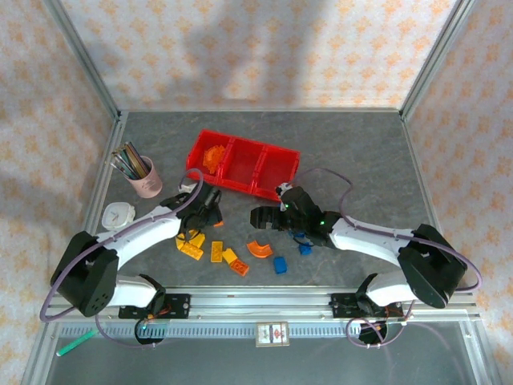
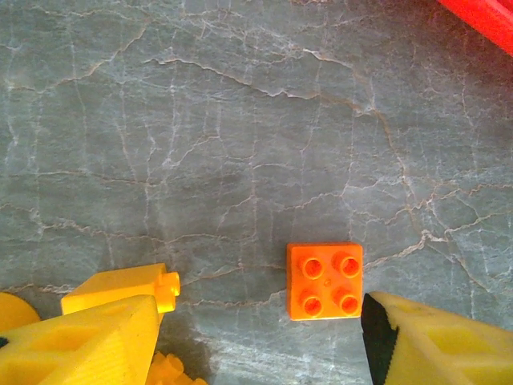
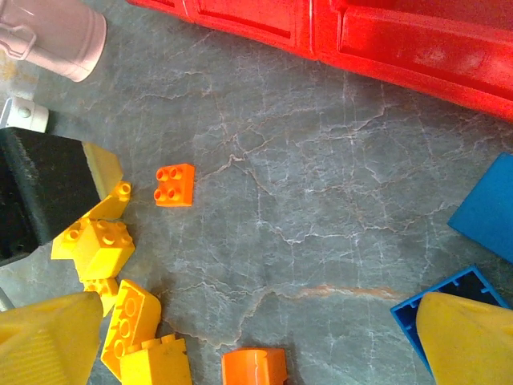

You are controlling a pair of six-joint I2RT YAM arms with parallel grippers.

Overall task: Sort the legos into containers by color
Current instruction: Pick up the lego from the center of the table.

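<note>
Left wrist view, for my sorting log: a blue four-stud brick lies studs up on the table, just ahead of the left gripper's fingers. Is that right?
No: the brick is orange, not blue, as the left wrist view shows. The rest stands: four studs, studs up, on the table, just ahead of the fingers of the left gripper.

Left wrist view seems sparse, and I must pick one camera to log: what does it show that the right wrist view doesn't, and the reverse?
Left wrist, not right wrist: a close look down between the left claw's open fingers, with the orange four-stud brick lying on the table between them, beside one tip and ungripped.

Right wrist, not left wrist: blue bricks, an orange curved piece, the pink cup and the right claw, open.

Both: that orange brick, yellow bricks, the red containers and the gray table.
</note>
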